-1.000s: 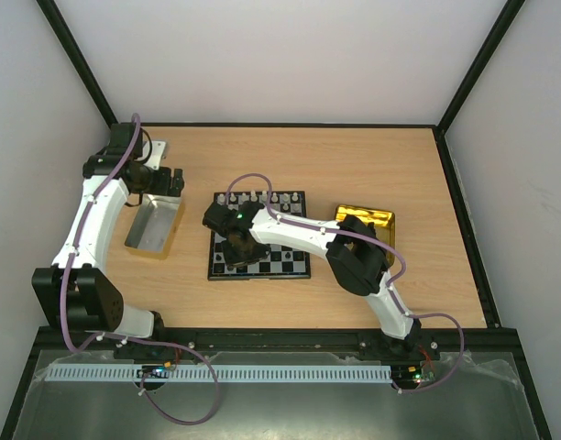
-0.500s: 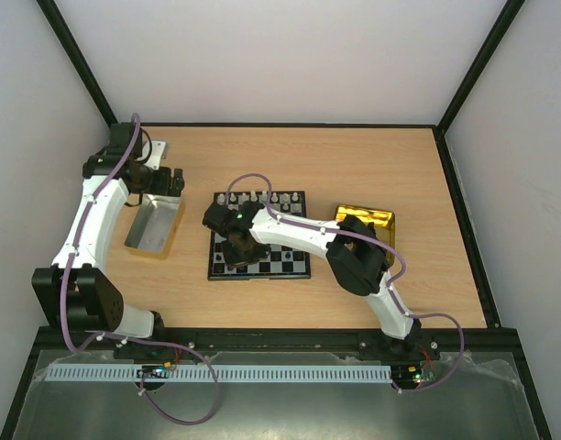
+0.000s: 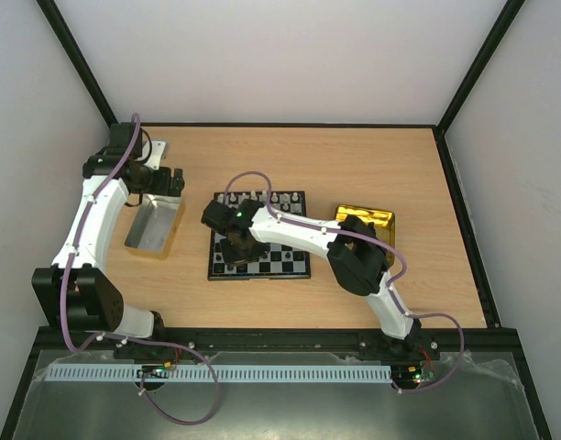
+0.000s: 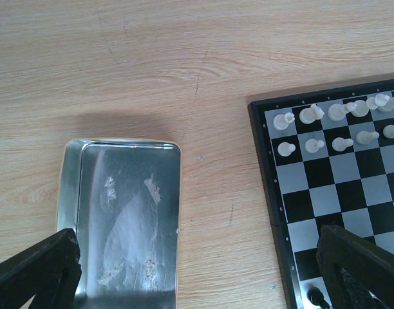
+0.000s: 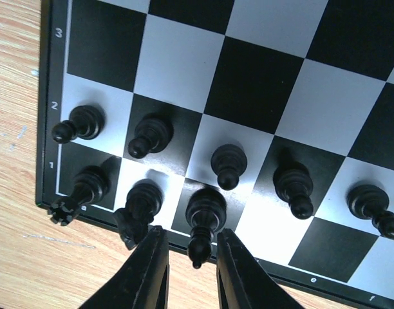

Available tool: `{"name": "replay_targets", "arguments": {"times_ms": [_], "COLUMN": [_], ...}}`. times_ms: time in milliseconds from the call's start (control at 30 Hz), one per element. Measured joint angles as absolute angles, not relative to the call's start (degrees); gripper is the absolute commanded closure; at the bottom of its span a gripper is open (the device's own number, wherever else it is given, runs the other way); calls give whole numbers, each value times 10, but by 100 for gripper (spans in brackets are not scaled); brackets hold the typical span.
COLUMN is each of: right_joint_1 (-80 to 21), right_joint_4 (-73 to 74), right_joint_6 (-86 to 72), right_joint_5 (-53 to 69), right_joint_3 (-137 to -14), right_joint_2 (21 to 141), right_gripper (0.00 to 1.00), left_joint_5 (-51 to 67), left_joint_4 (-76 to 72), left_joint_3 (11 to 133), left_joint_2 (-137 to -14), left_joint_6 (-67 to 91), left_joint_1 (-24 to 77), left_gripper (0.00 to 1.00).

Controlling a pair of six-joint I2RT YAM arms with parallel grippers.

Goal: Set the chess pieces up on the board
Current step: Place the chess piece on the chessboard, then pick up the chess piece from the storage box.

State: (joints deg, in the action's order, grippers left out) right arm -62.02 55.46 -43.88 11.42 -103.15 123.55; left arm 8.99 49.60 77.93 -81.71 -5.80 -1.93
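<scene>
Now my right claw (image 5: 192, 257) sits slightly parted around a black bishop (image 5: 205, 212) on the board's (image 5: 178, 64) near row, gripping nothing; I'd rise straight up, sparing neighbouring pieces (image 5: 147, 136). Left claw (image 4: 197, 270) gapes empty.

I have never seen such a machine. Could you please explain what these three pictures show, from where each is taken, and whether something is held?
These are two robot arms bolted at the near edge of a wooden table. The wide picture comes from a camera above and behind them; the other two come from a camera on each wrist. On the table lie a chessboard, a silver tray and a gold tray. White pieces stand along the board's far side, black pieces along its near side. The left arm's fingers hover over the silver tray, wide apart and empty. The right arm's fingers are low over the board, one on each side of a standing black piece; they seem not to touch it, so nothing is held.
</scene>
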Motion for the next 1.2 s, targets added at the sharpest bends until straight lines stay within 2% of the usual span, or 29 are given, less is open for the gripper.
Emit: {"name": "replay_targets", "arguments": {"times_ms": [500,667,867,1000,1200], "right_joint_1": [-611,-581,-505,-417,-301], "right_joint_4": [587,603,603,596,580], "right_joint_6": [-433,-432,-427,-415,-391], "right_joint_5": [97,83,56,44,27], "right_joint_3": [-1056,-1055,-1015,-952,-858], "right_joint_2": [1234,1202,1103,1039,1021], "right_gripper": [80,78,76,76,76], "left_joint_5": [90,90,90,90,90], "left_joint_4": [496,496,496,496,496], "left_joint_3": [779,779,779,780,781], "left_joint_2": [-817,-817,-818,-820,-832], "left_joint_6": [-58,-58,-58,-58,-58], "left_joint_1": [-20,-20,-20,-20,-20], "left_gripper": [0,1,0,1,1]}}
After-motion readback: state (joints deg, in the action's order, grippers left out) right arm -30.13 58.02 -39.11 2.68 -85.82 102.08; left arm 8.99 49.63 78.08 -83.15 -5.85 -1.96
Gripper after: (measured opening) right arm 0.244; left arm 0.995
